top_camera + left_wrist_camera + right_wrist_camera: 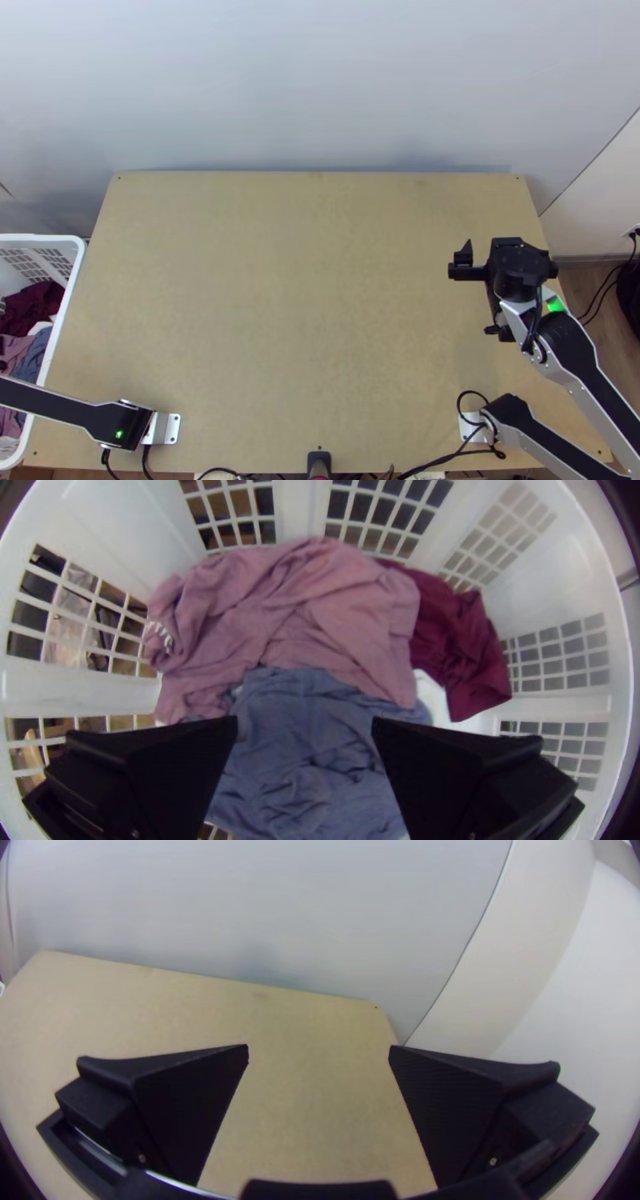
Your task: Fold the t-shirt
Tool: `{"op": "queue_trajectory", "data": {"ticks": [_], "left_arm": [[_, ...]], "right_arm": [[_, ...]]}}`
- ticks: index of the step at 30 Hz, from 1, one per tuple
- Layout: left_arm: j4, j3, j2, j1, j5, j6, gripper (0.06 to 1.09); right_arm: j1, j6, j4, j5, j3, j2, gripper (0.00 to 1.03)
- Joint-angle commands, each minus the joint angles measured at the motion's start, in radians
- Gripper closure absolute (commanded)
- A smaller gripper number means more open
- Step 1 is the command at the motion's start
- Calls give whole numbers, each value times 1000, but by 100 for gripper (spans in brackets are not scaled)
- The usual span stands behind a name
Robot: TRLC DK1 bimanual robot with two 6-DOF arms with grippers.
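While the L gripper (305, 721) is spread wide w/ nothing clamped, over the bunched blue garment (303, 773) in the white basket (40, 238), pink (320, 607) & maroon garments (467, 653) lie there too; can't tell which is the t-shirt. The R gripper (506, 246), also wide & empty, is above the tabletop's (304, 304) R side.

From high over its near edge, the top view is looking steeply down on the light wooden table (320, 320). The left wrist view is peering closely into the white lattice-sided plastic basket (80, 690); the right is facing the tabletop's far edge and smooth pale wall (267, 900). The top view is sharing parts of all three.
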Motion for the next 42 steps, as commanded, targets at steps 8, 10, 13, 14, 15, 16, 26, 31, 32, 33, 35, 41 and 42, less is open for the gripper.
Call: {"op": "queue_trajectory", "data": {"ticks": [8, 10, 13, 14, 15, 16, 26, 31, 32, 33, 35, 41, 42], "left_arm": [[-68, 52, 226, 5, -29, 26, 14], [-68, 62, 242, 5, -34, 26, 14], [-68, 68, 264, 5, -43, 26, 17], [-68, 68, 270, 5, -45, 26, 17], [-66, 68, 278, 5, -49, 26, 17], [-65, 70, 282, 5, -57, 27, 22], [121, -47, 178, -3, -137, 147, 105], [103, -110, -26, -7, 0, 130, 105], [83, -111, -74, -10, 27, 115, 105], [61, -110, -118, -14, 56, 104, 105], [24, -103, -213, -20, 115, 78, 105], [-169, 9, -462, -40, 262, -10, 105], [-190, 21, -505, -46, 282, -20, 105]], "right_arm": [[1, -50, 7, 3, 32, 72, 5], [1, -53, 5, 5, 30, 72, 5], [1, -53, 2, 6, 24, 72, 5], [1, -53, 1, 6, 22, 72, 5], [1, -53, -1, 8, 22, 72, 5], [1, -53, -4, 8, 19, 72, 5], [2, -53, 4, 8, 1, 70, 5], [2, -49, 7, 8, 13, 58, 5], [4, -49, 5, 8, 21, 52, 5], [4, -50, 1, 8, 30, 50, 5], [-4, -50, -4, 9, 50, 47, 4], [-30, -33, -12, 8, 85, 41, 4], [-30, -27, -18, 8, 87, 36, 4]]}}
